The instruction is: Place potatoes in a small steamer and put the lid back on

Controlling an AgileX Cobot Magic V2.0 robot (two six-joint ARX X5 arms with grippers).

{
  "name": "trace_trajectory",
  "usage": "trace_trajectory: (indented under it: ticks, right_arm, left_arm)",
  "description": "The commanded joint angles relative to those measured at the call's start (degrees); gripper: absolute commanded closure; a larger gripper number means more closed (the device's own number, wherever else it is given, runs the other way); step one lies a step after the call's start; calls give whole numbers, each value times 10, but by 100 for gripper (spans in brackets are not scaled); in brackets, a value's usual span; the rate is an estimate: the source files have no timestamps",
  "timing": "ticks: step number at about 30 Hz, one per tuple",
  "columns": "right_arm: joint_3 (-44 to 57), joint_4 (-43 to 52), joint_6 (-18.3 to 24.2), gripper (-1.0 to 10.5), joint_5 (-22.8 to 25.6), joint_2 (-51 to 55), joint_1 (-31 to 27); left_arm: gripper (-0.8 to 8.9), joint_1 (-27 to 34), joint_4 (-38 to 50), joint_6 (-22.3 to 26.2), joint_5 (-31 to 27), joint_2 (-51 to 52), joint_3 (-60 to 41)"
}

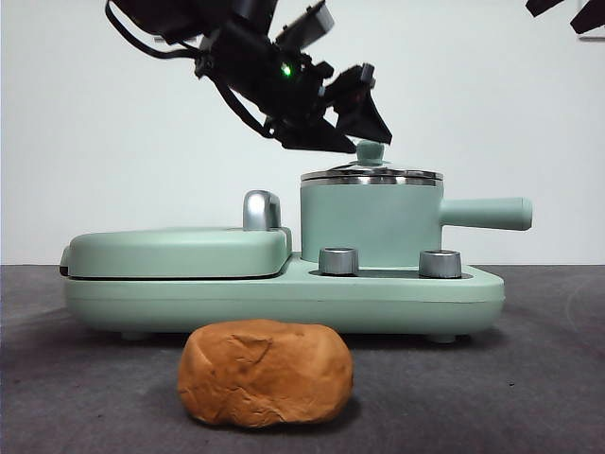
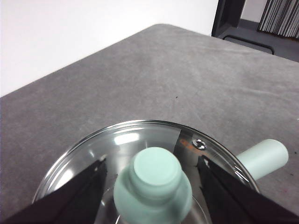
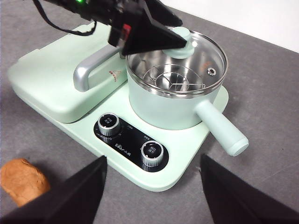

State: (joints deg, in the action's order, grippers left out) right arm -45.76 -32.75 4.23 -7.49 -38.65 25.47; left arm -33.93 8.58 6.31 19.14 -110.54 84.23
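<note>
The potato (image 1: 265, 372), an orange-brown creased lump, lies on the table in front of the appliance; it also shows in the right wrist view (image 3: 23, 179). The small mint-green steamer (image 1: 371, 222) stands on the appliance's right side with the glass lid (image 1: 371, 175) on it. My left gripper (image 1: 352, 132) hangs over the lid, open, with one jaw on each side of the green knob (image 2: 154, 179) and a gap on both sides. My right gripper (image 3: 152, 186) is open and empty, high above the table in front of the appliance.
The flat green griddle (image 1: 180, 251) with a chrome handle (image 1: 262, 210) fills the appliance's left half. Two steel dials (image 1: 338, 261) sit at the base's front. The steamer's straight handle (image 1: 487, 214) sticks out to the right. A wire rack (image 3: 175, 79) lies inside the pot.
</note>
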Motion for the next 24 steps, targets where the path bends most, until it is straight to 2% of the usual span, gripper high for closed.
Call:
trace_trajectory:
  ticks: [1, 7, 12, 17, 24]
  right_arm:
    - [-9, 5, -6, 630, 1, -2, 3]
    - [-9, 5, -6, 630, 1, -2, 3]
    - [-9, 5, -6, 630, 1, -2, 3]
    - [-9, 5, -6, 630, 1, -2, 3]
    - [-9, 5, -6, 630, 1, -2, 3]
  left_arm:
    - [511, -6, 21, 10, -3, -24, 18]
    - [517, -6, 43, 10, -3, -33, 18]
    - [712, -6, 42, 9, -3, -33, 18]
    - [799, -6, 42, 9, -3, -33, 18]
    - [808, -6, 43, 9, -3, -33, 23]
